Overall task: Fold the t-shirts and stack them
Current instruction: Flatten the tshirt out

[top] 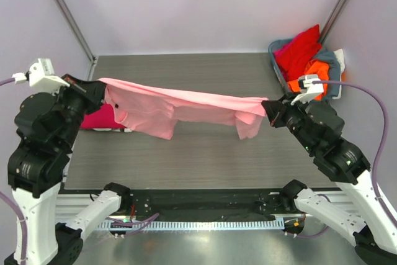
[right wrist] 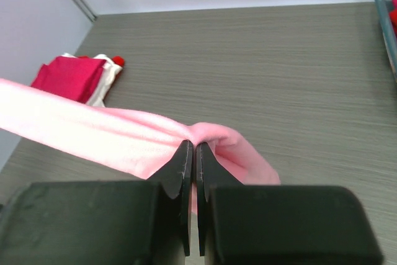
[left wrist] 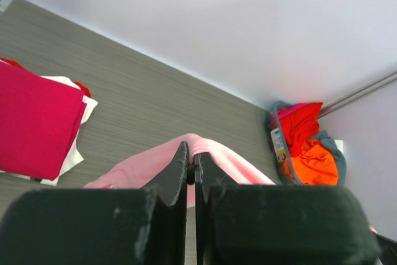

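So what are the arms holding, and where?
The pink shirt, stretched between them: left jaws pinch one end, right jaws the other.

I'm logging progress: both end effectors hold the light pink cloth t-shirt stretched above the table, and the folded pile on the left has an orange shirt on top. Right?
Not quite: the folded pile is topped by a crimson cloth t-shirt, not an orange one, as the left wrist view shows. The rest stands.

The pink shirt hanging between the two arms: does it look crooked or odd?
Somewhat. The light pink cloth t-shirt hangs twisted and bunched between the left tool and right tool, flaps drooping unevenly. No damage shows.
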Motion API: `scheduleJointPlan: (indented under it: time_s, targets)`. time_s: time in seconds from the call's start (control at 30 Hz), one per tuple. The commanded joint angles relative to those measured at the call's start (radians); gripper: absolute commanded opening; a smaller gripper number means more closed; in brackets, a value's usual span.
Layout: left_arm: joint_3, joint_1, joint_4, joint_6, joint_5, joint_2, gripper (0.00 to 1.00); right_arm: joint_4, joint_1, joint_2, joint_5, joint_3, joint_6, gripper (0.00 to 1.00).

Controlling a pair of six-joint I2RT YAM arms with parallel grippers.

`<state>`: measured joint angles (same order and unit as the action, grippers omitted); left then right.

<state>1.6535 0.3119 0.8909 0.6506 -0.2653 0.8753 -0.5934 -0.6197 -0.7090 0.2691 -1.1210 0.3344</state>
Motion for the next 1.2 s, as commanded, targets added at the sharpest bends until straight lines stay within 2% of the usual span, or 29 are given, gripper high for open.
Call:
scheduleJointPlan:
  time_s: [0.0,0.13,0.23,0.33,0.4,0.43,0.5,0.63,0.67,0.7,0.73,0.77,0.8,0.83,0.87,0.9,0.97,1.1,1.17]
  targets:
    - [0.041,-0.007,-0.003,-0.003,-0.031,-0.032,0.00,0.023,0.003,0.036,-0.041,-0.010,0.009,0.02]
    - [0.074,-0.005,0.014,-0.008,-0.045,0.002,0.00,0.023,0.003,0.029,-0.008,-0.005,0.005,0.02]
    - [0.036,-0.007,-0.013,-0.006,-0.048,0.033,0.00,0.037,0.003,-0.024,0.048,0.010,0.005,0.01]
    - [-0.020,-0.005,-0.070,0.012,-0.086,0.109,0.00,0.066,0.003,-0.131,0.131,0.024,0.009,0.01]
    - [-0.043,-0.007,-0.125,0.015,-0.088,0.244,0.00,0.104,0.014,-0.236,0.201,0.015,0.009,0.01]
    - [-0.043,-0.007,-0.125,0.015,-0.087,0.245,0.01,0.118,0.014,-0.280,0.202,0.015,0.011,0.01]
    - [-0.046,-0.010,-0.194,0.015,-0.089,0.369,0.00,0.164,0.070,-0.410,0.213,-0.016,0.018,0.01]
    - [0.032,-0.045,-0.317,0.038,-0.110,0.597,0.00,0.228,0.251,-0.656,0.101,-0.118,0.078,0.01]
    - [0.063,-0.054,-0.335,0.046,-0.133,0.640,0.00,0.236,0.305,-0.719,0.061,-0.193,0.095,0.15]
    - [0.110,-0.069,-0.355,0.059,-0.138,0.727,0.00,0.227,0.328,-0.769,0.041,-0.238,0.109,0.38]
    - [0.142,-0.077,-0.391,0.063,-0.140,0.764,0.05,0.213,0.343,-0.864,0.019,-0.284,0.120,0.61]
    - [0.172,-0.083,-0.398,0.061,-0.112,0.812,0.12,0.195,0.353,-0.900,-0.010,-0.369,0.133,0.74]
    - [0.245,-0.095,-0.397,0.061,-0.095,0.849,0.27,0.155,0.362,-0.928,-0.046,-0.403,0.141,0.75]
    - [0.287,-0.100,-0.350,0.075,-0.077,0.923,0.76,0.144,0.362,-0.955,-0.063,-0.427,0.144,0.75]
    - [0.329,-0.102,-0.305,0.084,-0.063,0.954,0.85,0.145,0.362,-0.955,-0.092,-0.425,0.144,0.75]
    - [0.413,-0.106,-0.264,0.084,-0.036,0.981,0.88,0.150,0.362,-0.951,-0.152,-0.413,0.143,0.74]
    - [0.436,-0.106,-0.178,0.069,-0.017,1.016,0.90,0.164,0.364,-0.925,-0.183,-0.341,0.130,0.70]
    - [0.304,-0.106,-0.159,0.053,0.046,0.937,0.91,0.167,0.362,-0.839,-0.185,-0.183,0.130,0.70]
    - [0.140,-0.106,-0.204,0.072,0.096,0.842,0.88,0.168,0.362,-0.779,-0.191,-0.081,0.133,0.70]
